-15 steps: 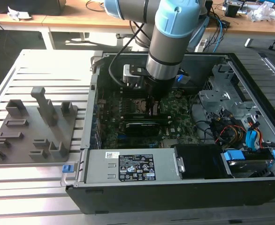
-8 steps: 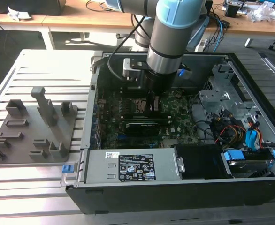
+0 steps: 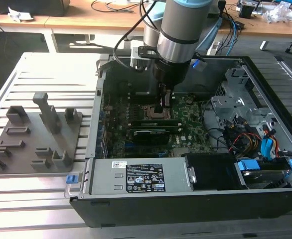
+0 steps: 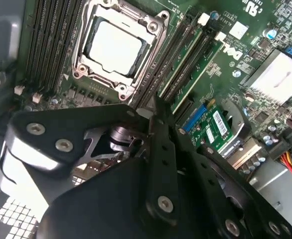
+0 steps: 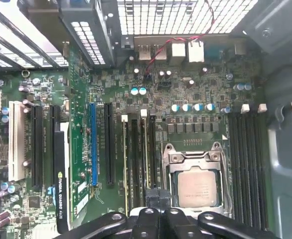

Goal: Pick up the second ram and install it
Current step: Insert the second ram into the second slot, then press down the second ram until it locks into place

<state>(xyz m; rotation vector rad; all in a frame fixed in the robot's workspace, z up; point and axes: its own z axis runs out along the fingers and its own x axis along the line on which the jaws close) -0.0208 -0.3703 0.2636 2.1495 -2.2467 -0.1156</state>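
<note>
My gripper (image 3: 163,110) reaches down into the open computer case (image 3: 245,69), right beside the square processor socket (image 5: 198,185). Its black fingertips (image 5: 156,198) are shut together over the middle of the memory slots next to that socket. A thin dark stick, the second ram (image 5: 145,149), lies along the slot that runs past those tips. I cannot tell whether the tips press on it, but they do not clamp it. Another stick (image 5: 124,159) sits two slots further from the socket. In the second wrist view the gripper (image 4: 157,107) ends at the same slots.
A black graphics card (image 5: 62,174) lies in the case beyond the slots. More memory slots (image 5: 245,164) run along the socket's other side. A grey fixture with upright blocks (image 3: 36,132) stands at the exterior view's left. Coloured cables (image 3: 250,139) and drive bays crowd the case's right.
</note>
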